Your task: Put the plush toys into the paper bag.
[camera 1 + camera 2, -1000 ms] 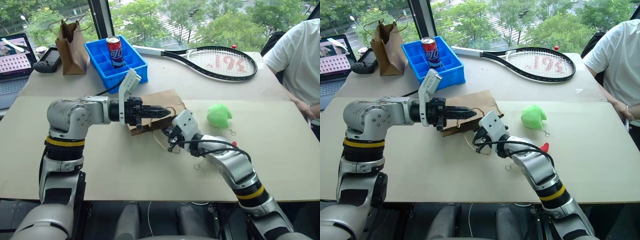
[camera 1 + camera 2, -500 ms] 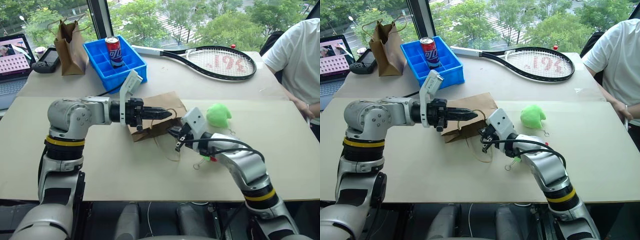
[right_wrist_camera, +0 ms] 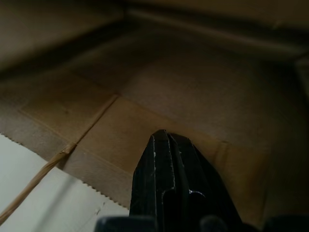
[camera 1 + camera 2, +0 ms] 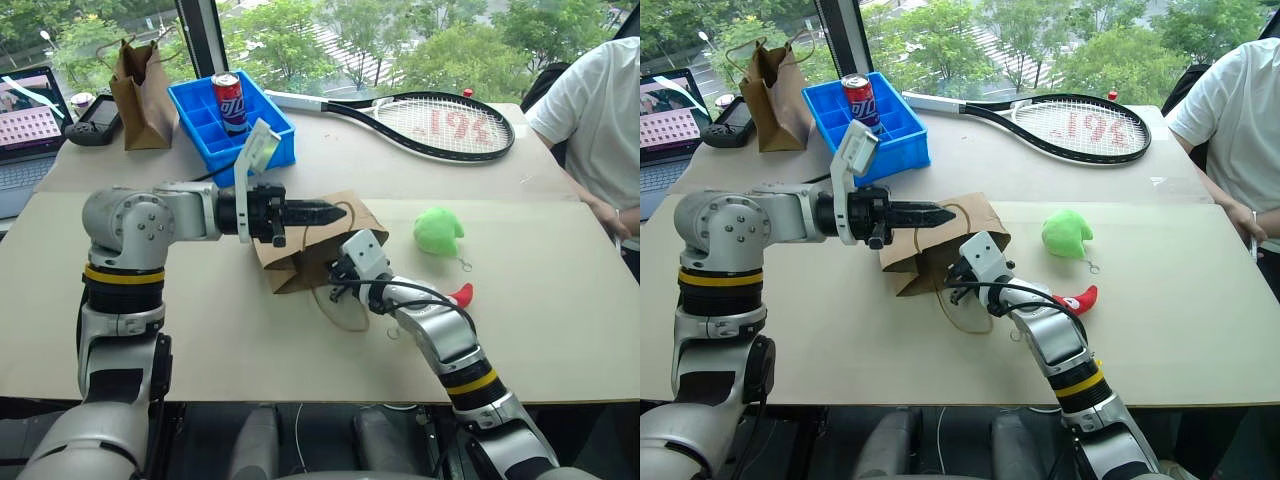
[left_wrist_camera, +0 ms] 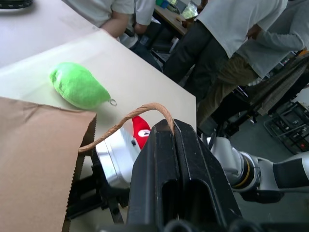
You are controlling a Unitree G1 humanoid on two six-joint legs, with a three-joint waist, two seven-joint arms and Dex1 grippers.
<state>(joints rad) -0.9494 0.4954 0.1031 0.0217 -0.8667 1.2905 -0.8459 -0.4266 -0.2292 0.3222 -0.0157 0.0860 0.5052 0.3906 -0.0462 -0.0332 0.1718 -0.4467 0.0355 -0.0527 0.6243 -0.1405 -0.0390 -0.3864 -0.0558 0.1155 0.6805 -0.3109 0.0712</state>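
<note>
Opening the bag: you had the paper bag (image 4: 305,245) lying on its side on the table, mouth towards the table's near edge; neither toy was in it yet.
Left gripper (image 4: 335,211): jaws pressed together, pinching the bag's upper cord handle (image 5: 129,123) and holding the top lip of the mouth off the table.
Right gripper (image 3: 166,145): jaws pressed together on nothing, tips poked into the bag mouth over the lower panel.
Second handle (image 4: 345,305): looped loose on the table in front of the mouth.
Bag axis: long axis ran roughly front to back, slightly skewed, base towards the table's far side.
Red chili plush (image 4: 1077,299): on the table just beside the right forearm, green stem hidden.
Light-green plush (image 4: 437,231): on the table, near the mouth but apart from it, keyring towards the table's near edge.
Next move, as judged: you would need to withdraw the right gripper, spread its jaws and fetch a toy while the left kept the mouth raised.
</note>
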